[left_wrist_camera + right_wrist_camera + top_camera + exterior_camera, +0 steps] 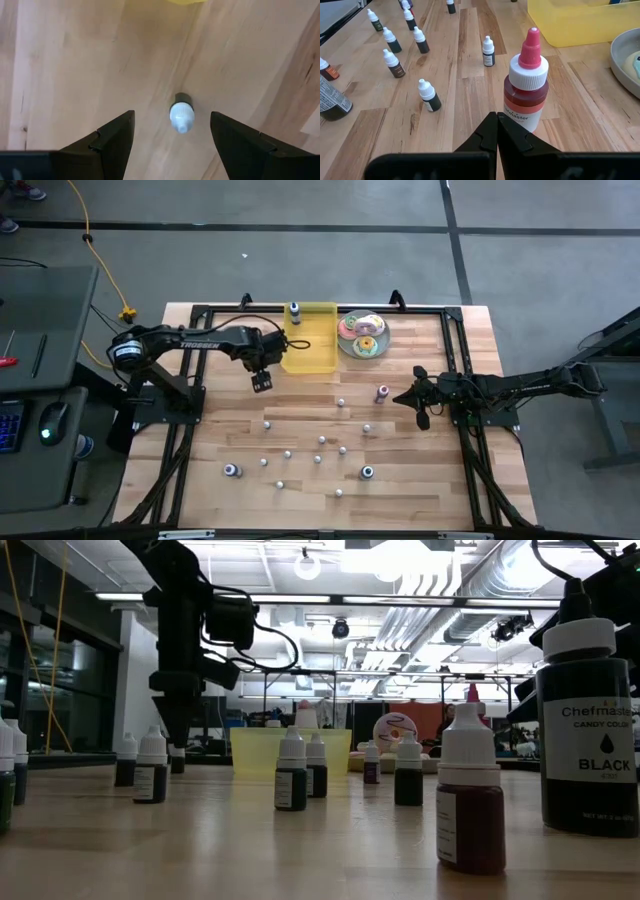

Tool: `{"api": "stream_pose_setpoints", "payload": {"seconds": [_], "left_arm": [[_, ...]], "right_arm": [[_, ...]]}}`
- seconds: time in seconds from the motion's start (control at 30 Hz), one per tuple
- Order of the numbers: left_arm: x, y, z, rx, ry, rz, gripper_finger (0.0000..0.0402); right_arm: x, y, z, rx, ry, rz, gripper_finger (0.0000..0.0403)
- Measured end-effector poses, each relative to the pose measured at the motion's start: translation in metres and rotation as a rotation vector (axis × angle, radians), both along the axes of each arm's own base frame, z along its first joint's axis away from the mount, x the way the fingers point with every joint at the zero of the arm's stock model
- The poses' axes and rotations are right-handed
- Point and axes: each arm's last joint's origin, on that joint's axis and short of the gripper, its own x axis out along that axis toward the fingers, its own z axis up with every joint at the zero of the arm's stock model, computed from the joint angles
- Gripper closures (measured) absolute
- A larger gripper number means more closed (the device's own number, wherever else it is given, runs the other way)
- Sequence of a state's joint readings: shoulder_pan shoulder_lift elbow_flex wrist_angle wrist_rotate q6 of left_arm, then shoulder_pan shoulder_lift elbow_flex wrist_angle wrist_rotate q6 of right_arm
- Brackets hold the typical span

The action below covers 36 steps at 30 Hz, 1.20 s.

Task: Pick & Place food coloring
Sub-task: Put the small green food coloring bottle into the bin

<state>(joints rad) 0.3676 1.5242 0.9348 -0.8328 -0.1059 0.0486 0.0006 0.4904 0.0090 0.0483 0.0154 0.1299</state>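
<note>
Tabletop (420,480) wood; bottles (320,442) scattered over its middle and near edge. Left hand (172,131) released, fingers wide, hovering over one white-capped bottle (181,114) near the tray (312,352). Right hand (497,131) clenched empty, just behind a red bottle (526,87).

tray (310,352) left of doughnut plate (362,336) at counter's (240,435) far edge; food coloring bottles (320,441) scattered nearer.

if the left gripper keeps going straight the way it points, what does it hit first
Likely the small white-capped bottle standing on the table, centred between the open left gripper fingers; depth is unclear.
</note>
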Motion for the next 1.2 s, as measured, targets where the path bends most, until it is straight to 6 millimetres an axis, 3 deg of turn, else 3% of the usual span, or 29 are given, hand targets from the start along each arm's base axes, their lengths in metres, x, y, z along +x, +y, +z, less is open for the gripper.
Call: {"api": "stream_pose_setpoints", "payload": {"seconds": [0.3, 1.2], "left_arm": [[0.005, 0.001, -0.013, -0.033, 0.035, -0.004, 0.0172], [0.005, 0.001, -0.013, -0.032, 0.036, -0.024, 0.0273]], "right_arm": [[0.0, 0.0, 0.0, 0.0, 0.0, 0.0, 0.0402], [0.0, 0.0, 0.0, 0.0, 0.0, 0.0, 0.0402]]}}
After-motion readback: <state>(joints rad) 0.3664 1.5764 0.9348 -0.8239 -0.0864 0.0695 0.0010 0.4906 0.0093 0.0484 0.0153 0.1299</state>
